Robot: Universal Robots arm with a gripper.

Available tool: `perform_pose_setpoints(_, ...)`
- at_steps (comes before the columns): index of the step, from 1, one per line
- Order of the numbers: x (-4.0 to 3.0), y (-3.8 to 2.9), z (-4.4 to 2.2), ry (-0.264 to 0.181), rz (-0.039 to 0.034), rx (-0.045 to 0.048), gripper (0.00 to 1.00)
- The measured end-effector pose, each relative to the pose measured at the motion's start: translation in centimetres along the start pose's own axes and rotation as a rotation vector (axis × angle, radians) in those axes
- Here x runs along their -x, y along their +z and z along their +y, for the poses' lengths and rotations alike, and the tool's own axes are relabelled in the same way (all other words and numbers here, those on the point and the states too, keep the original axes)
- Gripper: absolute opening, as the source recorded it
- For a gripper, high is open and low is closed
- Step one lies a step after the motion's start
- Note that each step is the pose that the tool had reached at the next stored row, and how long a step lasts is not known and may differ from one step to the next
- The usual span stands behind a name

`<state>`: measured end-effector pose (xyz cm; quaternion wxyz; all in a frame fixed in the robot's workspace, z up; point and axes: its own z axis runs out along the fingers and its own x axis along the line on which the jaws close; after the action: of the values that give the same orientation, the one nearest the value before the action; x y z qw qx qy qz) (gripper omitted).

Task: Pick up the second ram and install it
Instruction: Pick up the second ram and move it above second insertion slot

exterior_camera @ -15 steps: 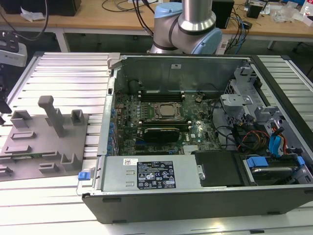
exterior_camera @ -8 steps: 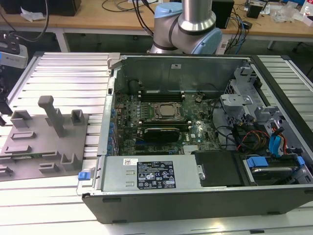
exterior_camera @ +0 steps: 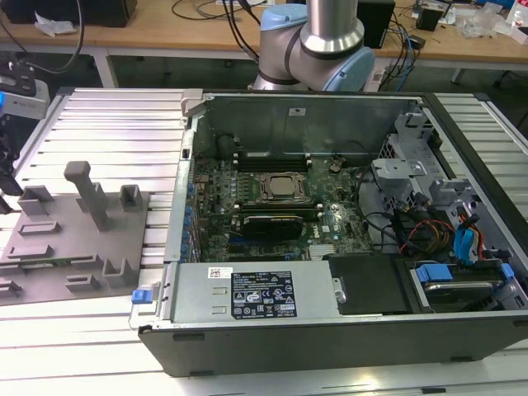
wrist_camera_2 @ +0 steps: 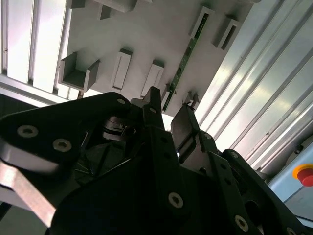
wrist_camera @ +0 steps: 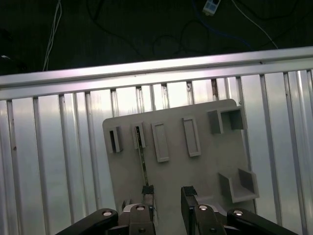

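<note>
The second ram [wrist_camera: 142, 155] is a thin green stick standing on edge in slotted blocks of the grey fixture plate [wrist_camera: 171, 117]. In the second wrist view the ram [wrist_camera_2: 184, 61] runs from a slotted block toward my fingers. My gripper [wrist_camera: 168, 192] hovers over the plate's edge, open, with nothing between its black fingers [wrist_camera: 148, 192]. The stick's near end lies close to one finger, and I cannot tell whether they touch. The same open gripper [wrist_camera_2: 168, 110] shows in the second wrist view. In the exterior view the gripper [exterior_camera: 7, 169] is at the left edge, over the plate [exterior_camera: 49, 280].
An open computer case [exterior_camera: 330, 330] with its green motherboard [exterior_camera: 272, 206] fills the exterior view's middle and right. Grey blocks and a tall post [exterior_camera: 87, 194] rise from the fixture plate. Ribbed aluminium table slats [wrist_camera: 49, 147] surround the plate. A red button [wrist_camera_2: 304, 174] sits nearby.
</note>
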<state>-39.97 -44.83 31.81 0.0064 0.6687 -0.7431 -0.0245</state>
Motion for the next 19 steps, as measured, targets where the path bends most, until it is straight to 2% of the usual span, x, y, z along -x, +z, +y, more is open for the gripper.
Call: perform_pose_setpoints(19, -0.03, 1.09, -0.05, 0.0, 0.0, 0.0, 0.36)
